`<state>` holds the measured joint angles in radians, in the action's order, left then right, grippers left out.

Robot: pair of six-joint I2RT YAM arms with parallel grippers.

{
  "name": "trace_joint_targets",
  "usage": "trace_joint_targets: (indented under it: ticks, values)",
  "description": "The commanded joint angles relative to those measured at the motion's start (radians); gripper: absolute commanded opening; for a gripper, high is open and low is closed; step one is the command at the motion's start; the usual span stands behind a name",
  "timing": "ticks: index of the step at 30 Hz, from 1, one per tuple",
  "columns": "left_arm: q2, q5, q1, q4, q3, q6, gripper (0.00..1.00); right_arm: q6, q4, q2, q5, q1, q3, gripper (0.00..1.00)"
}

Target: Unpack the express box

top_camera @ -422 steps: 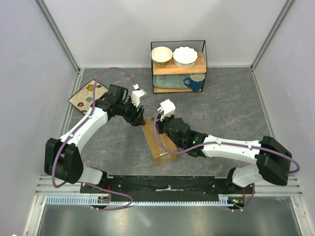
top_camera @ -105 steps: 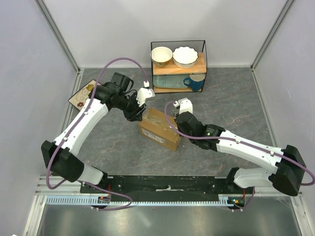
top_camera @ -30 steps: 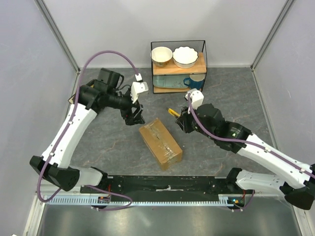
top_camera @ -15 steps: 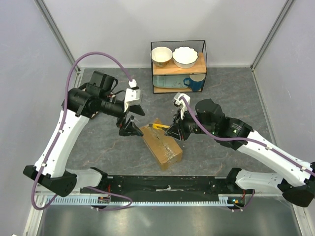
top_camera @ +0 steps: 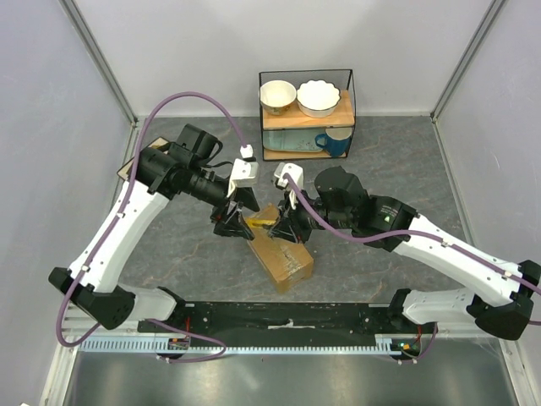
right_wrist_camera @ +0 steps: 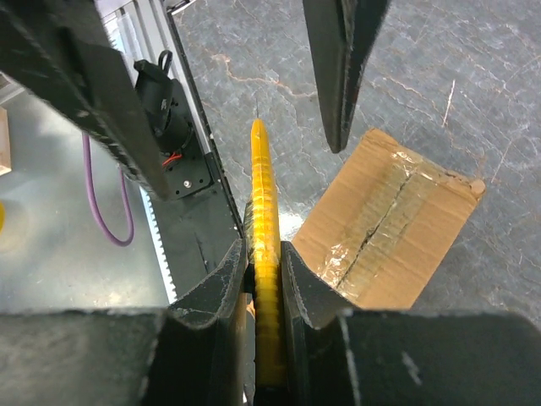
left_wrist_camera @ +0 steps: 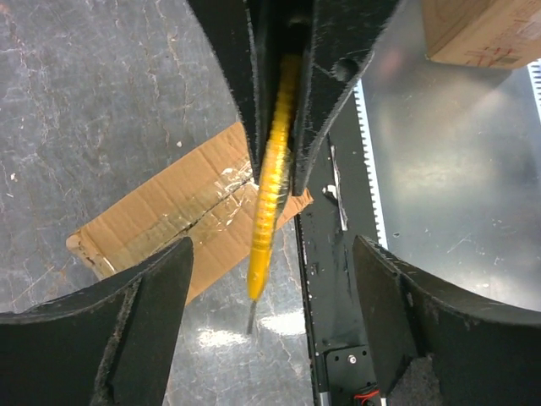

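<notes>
Top external view: two arms meeting over the far end of the express box [top_camera: 283, 254], lying flat on the table [top_camera: 406, 169] between them (mid-table, just ahead of the arm bases).
Box axis: long side running diagonally, far-left to near-right; taped seam along that same line, flaps shut.
Right fingers [right_wrist_camera: 221, 288]: clamped on a yellow utility knife [right_wrist_camera: 264, 211], gripped at the handle, tip pointing away from the wrist.
Left fingers [left_wrist_camera: 135, 321]: wide apart, straddling the knife's free end without touching it (plainest in the left wrist view).
Knife to box: held in the air above the box's far end, beside the seam rather than on it; height above the cardboard hard to judge.
Nearer arm: right, over the box top; left just off the far-left corner.
Step in hand: probably a handover or a two-handed adjustment of the knife before cutting (a judgement only).
Next move calls for: left fingers closing on the knife, then the right letting go.
Risk: knife slipping during the exchange; box sliding, unpinned.
</notes>
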<state>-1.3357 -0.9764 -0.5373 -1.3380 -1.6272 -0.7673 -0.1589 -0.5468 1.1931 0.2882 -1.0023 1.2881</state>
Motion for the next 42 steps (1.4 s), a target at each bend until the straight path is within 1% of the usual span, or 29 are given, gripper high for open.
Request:
trace_joint_targets:
  ticks: [1,4,5,7,8,10,11,13,14,16,18,19,20,21,22,23,24,25,28,29,32,34,35,36,38,39,42]
  values:
    - [-0.014,0.047,-0.015,-0.07,-0.005,-0.066,0.8,0.045,-0.008,0.003,-0.007,-0.013,0.074,0.02]
    - [-0.04,0.071,-0.023,-0.139,-0.019,-0.115,0.69,0.061,-0.031,0.008,-0.014,-0.012,0.094,0.02]
    - [-0.048,0.079,-0.023,-0.15,-0.023,-0.128,0.63,0.064,-0.038,0.011,-0.014,-0.012,0.099,0.01]
    - [-0.069,0.088,-0.024,-0.17,-0.037,-0.136,0.56,0.068,-0.048,0.019,-0.011,-0.013,0.111,0.01]
    - [-0.075,0.09,-0.026,-0.182,-0.043,-0.139,0.49,0.068,-0.048,0.02,-0.008,-0.012,0.115,0.02]
    - [-0.089,0.09,-0.029,-0.19,-0.054,-0.139,0.42,0.071,-0.053,0.031,-0.009,-0.013,0.122,0.01]
    - [-0.092,0.09,-0.03,-0.199,-0.056,-0.139,0.32,0.073,-0.053,0.031,-0.011,-0.013,0.123,0.01]
    - [-0.092,0.093,-0.032,-0.199,-0.054,-0.141,0.21,0.078,-0.056,0.034,-0.023,-0.013,0.125,0.01]
    - [-0.088,0.091,-0.032,-0.199,-0.051,-0.144,0.13,0.084,-0.058,0.033,-0.03,-0.015,0.126,0.01]
    - [-0.076,0.085,-0.032,-0.198,-0.039,-0.147,0.06,0.091,-0.067,0.037,-0.052,-0.013,0.134,0.01]
    - [-0.071,0.071,-0.032,-0.179,-0.027,-0.139,0.05,0.098,-0.073,0.036,-0.101,-0.013,0.149,0.1]
    - [-0.065,0.067,-0.032,-0.167,-0.02,-0.112,0.03,0.099,-0.068,0.028,-0.119,-0.013,0.151,0.16]
    - [-0.057,0.058,-0.032,-0.146,-0.013,-0.092,0.02,0.099,-0.059,0.019,-0.138,-0.013,0.146,0.34]
    - [-0.05,0.035,-0.027,-0.089,0.009,-0.072,0.02,0.09,-0.03,-0.012,-0.153,-0.013,0.139,0.46]
    - [-0.04,0.018,-0.026,-0.057,0.022,-0.014,0.02,0.082,-0.003,-0.036,-0.17,-0.012,0.12,0.54]
    - [-0.017,-0.001,-0.023,-0.015,0.038,0.017,0.02,0.078,0.025,-0.062,-0.178,-0.012,0.084,0.68]
    - [-0.007,-0.036,-0.023,0.017,0.068,0.049,0.02,0.07,0.056,-0.108,-0.185,-0.007,0.071,0.71]
    - [0.003,-0.053,-0.023,0.081,0.081,0.109,0.02,0.067,0.059,-0.124,-0.192,-0.004,0.065,0.74]
    - [0.038,-0.088,-0.016,0.173,0.116,0.204,0.02,0.053,0.068,-0.182,-0.205,0.008,0.045,0.84]
    - [0.05,-0.097,-0.012,0.187,0.122,0.218,0.02,0.045,0.074,-0.21,-0.204,0.01,0.033,0.9]
    - [0.079,-0.136,0.019,0.282,0.132,0.301,0.02,0.006,0.108,-0.249,-0.196,0.014,0.004,0.97]
    - [0.089,-0.176,0.051,0.331,0.125,0.371,0.02,-0.036,0.166,-0.257,-0.178,0.019,-0.016,0.98]
    - [0.092,-0.189,0.06,0.385,0.115,0.396,0.02,-0.054,0.204,-0.254,-0.134,0.034,-0.042,0.98]
    - [0.084,-0.214,0.075,0.404,0.106,0.425,0.02,-0.066,0.243,-0.239,-0.11,0.043,-0.035,0.98]
    - [0.069,-0.254,0.095,0.431,0.063,0.488,0.02,-0.082,0.246,-0.193,-0.095,0.066,0.012,0.98]
    - [0.053,-0.305,0.121,0.438,0.049,0.511,0.02,-0.087,0.277,-0.19,-0.08,0.071,0.014,0.98]
    - [0.043,-0.383,0.161,0.461,0.02,0.581,0.02,-0.134,0.362,-0.184,-0.029,0.094,0.01,0.98]
